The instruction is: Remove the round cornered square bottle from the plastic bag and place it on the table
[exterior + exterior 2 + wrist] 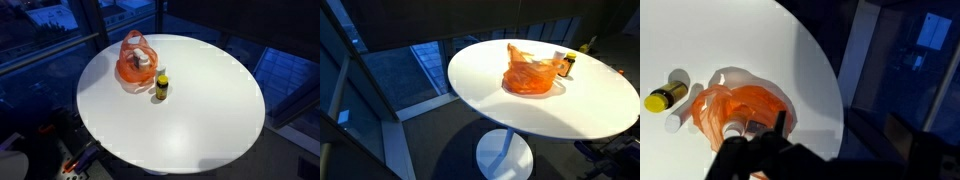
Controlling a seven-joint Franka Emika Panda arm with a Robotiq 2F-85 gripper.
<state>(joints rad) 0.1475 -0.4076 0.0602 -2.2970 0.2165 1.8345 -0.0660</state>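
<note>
Orange plastic bag [132, 66] lies crumpled on the far left part of a round white table [200, 110], with the round-cornered bottle [141, 60] inside its open mouth. A yellow-capped bottle [161, 87] stands upright just right of the bag. In the wrist view the gripper [765, 145] hangs dark and blurred over the bag; its fingers are spread fully open.

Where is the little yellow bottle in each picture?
In an exterior view: yellow bottle just right of the orange bag.
In an exterior view: bottle at upper right, beside the bag.
Wrist view: bottle at left edge, left of bag.
Shared landmark: orange bag.
</note>
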